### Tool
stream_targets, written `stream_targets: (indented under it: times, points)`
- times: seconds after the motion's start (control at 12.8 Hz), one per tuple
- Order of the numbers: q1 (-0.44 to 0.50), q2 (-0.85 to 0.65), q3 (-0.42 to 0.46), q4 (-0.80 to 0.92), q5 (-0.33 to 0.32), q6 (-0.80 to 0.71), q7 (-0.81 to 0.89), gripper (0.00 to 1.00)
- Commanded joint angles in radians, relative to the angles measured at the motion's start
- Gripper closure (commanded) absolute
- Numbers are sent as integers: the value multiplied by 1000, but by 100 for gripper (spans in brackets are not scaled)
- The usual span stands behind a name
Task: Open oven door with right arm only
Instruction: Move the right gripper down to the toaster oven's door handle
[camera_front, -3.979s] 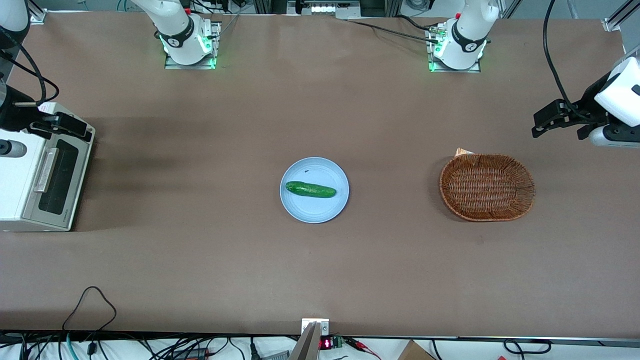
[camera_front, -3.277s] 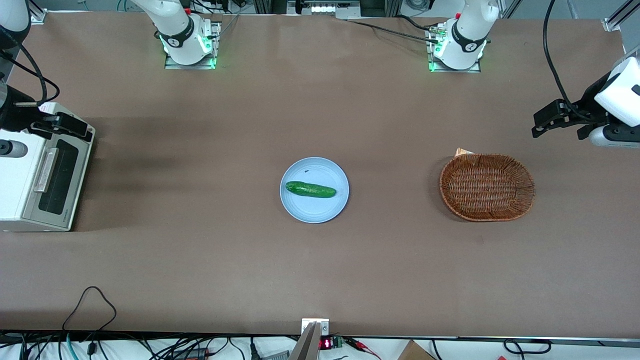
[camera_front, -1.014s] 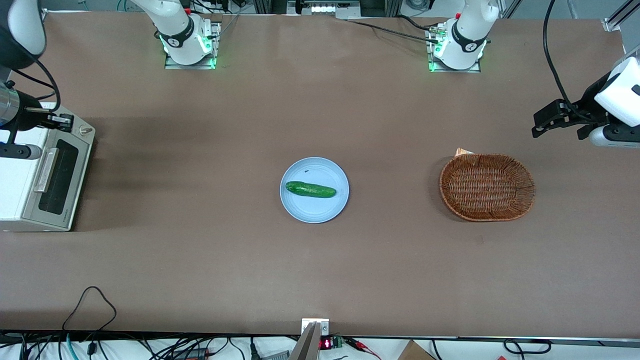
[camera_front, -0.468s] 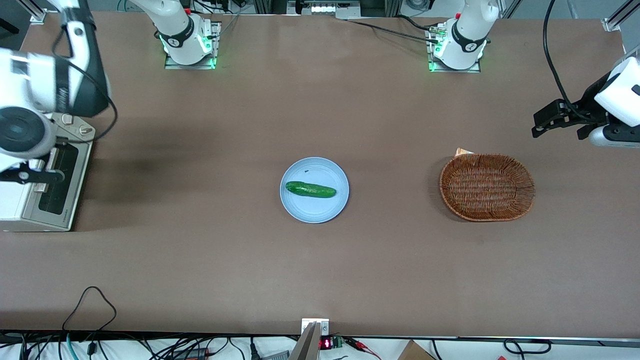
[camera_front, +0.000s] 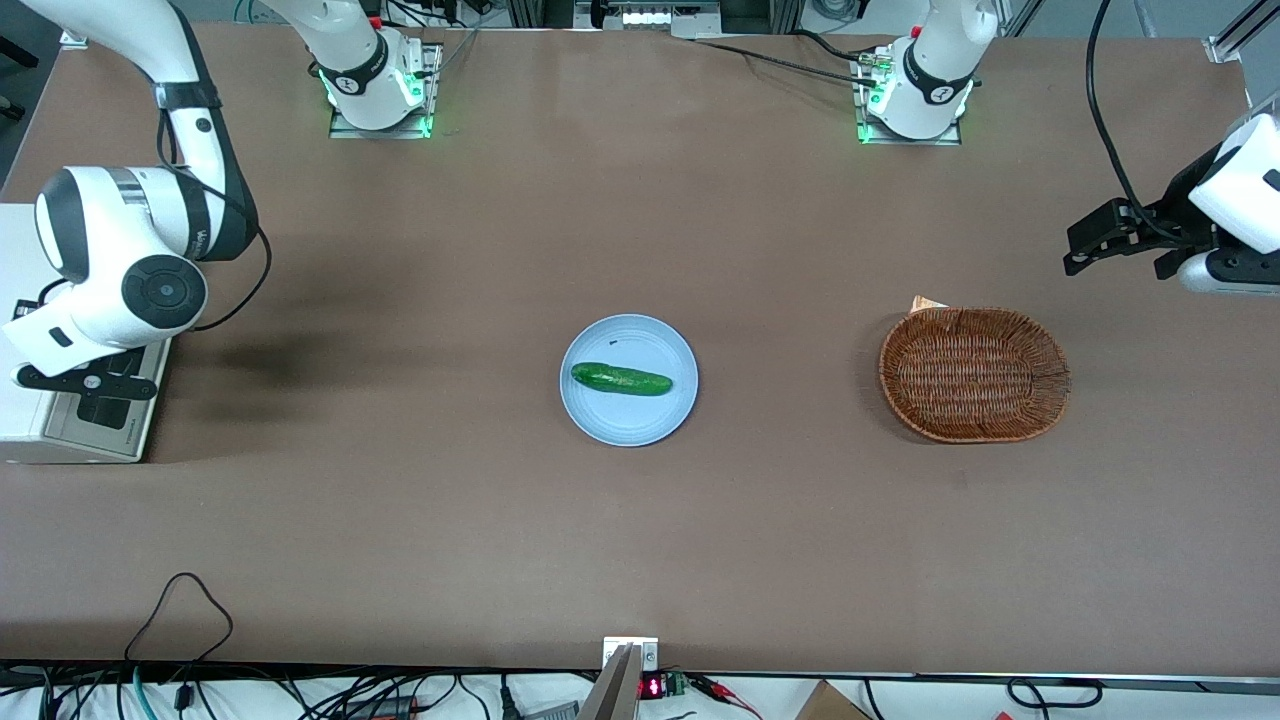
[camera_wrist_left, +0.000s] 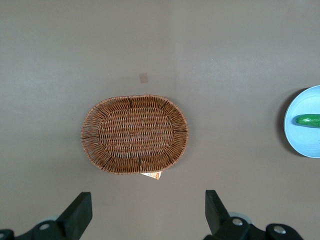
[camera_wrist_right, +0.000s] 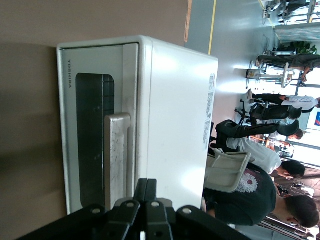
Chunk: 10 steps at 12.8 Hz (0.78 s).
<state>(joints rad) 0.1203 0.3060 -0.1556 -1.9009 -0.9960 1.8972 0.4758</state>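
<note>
The white toaster oven (camera_front: 20, 425) stands at the working arm's end of the table. Its oven door (camera_wrist_right: 92, 145) is closed, with a dark glass window and a silver bar handle (camera_wrist_right: 116, 155). In the front view the right arm (camera_front: 125, 250) hangs over the oven and hides most of the door (camera_front: 105, 428), handle included. My gripper (camera_front: 85, 382) is above the door, its fingertips pressed together with nothing between them. In the right wrist view the gripper (camera_wrist_right: 146, 186) sits just beside the handle's end, over the edge where the door meets the oven's white top.
A light blue plate (camera_front: 650, 415) with a cucumber (camera_front: 620, 379) lies mid-table. A wicker basket (camera_front: 973, 373) sits toward the parked arm's end. Cables (camera_front: 180, 600) trail over the table's front edge.
The right arm has swung from the oven's knob end toward the front camera, turning its wrist. It now covers the door and handle. The door has stayed closed.
</note>
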Motion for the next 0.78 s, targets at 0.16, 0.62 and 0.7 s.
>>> stream_targets:
  times: [0.16, 0.62, 0.7]
  points:
    - [-10, 38, 5, -35, -79, 42, 138, 98]
    - [-25, 51, 4, -63, -113, 56, 204, 98]
    - [-28, 51, 4, -64, -113, 56, 204, 98]
